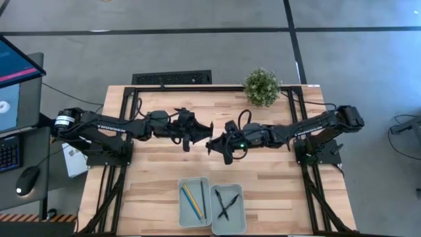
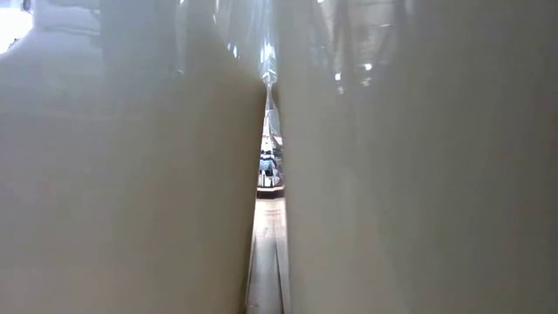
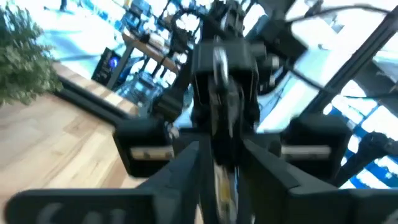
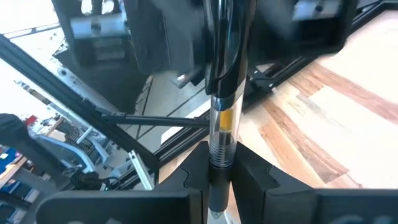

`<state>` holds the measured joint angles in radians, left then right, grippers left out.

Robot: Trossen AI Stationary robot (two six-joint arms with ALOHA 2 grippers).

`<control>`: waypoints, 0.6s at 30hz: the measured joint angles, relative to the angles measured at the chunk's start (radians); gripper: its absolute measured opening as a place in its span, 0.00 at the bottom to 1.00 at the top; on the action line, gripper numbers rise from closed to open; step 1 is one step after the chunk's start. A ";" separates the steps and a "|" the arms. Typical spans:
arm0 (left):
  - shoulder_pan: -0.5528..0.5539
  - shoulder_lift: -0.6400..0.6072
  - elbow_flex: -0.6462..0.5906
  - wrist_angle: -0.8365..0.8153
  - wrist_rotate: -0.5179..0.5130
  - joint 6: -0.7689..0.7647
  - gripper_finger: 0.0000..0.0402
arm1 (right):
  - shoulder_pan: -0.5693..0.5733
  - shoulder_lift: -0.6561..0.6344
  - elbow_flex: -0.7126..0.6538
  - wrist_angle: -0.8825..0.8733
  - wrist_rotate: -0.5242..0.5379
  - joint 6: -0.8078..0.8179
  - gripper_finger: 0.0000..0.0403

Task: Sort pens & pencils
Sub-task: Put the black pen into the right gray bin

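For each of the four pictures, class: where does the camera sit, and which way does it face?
High: overhead, facing down on table; both arms, two trays.
Low: tabletop height, blocked by tray walls; no arm visible.
Left wrist: faces right gripper.
Right wrist: faces left gripper, own fingers shut on pen.
Both wrist views share the pen.

we see even, bright overhead light on the table (image 1: 164, 178); both wrist views smear with blur, the low view fairly sharp in the gap between the tray walls.
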<state>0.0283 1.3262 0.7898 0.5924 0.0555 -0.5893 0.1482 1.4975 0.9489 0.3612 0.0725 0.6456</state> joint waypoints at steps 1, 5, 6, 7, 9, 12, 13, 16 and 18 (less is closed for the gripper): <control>0.001 0.000 0.000 0.013 -0.003 0.001 0.31 | 0.001 0.000 0.000 -0.001 -0.004 0.000 0.17; 0.001 0.000 0.000 0.044 0.019 0.038 0.44 | 0.001 0.000 0.000 -0.002 -0.008 0.000 0.17; 0.001 -0.003 0.000 0.052 0.038 0.050 0.47 | 0.001 0.000 0.000 -0.002 -0.012 0.000 0.17; 0.004 -0.012 -0.001 0.050 0.055 0.062 0.49 | 0.001 0.000 0.000 -0.002 -0.019 0.000 0.17; 0.008 -0.038 -0.001 0.044 0.088 0.083 0.52 | 0.001 0.000 0.001 0.001 -0.029 0.003 0.18; 0.010 -0.102 -0.002 0.048 0.113 0.129 0.54 | 0.003 -0.002 0.001 -0.010 -0.046 0.009 0.18; 0.009 -0.129 -0.001 0.056 0.116 0.148 0.54 | 0.003 -0.002 0.001 -0.014 -0.053 0.010 0.18; 0.008 -0.217 -0.001 0.033 0.117 0.213 0.54 | 0.008 -0.002 0.001 -0.012 -0.076 0.029 0.18; 0.009 -0.280 -0.001 0.001 0.112 0.252 0.54 | 0.014 -0.002 0.000 -0.025 -0.108 0.051 0.18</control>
<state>0.0372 1.0466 0.7891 0.5935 0.1676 -0.3371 0.1622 1.4960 0.9494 0.3362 -0.0360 0.6964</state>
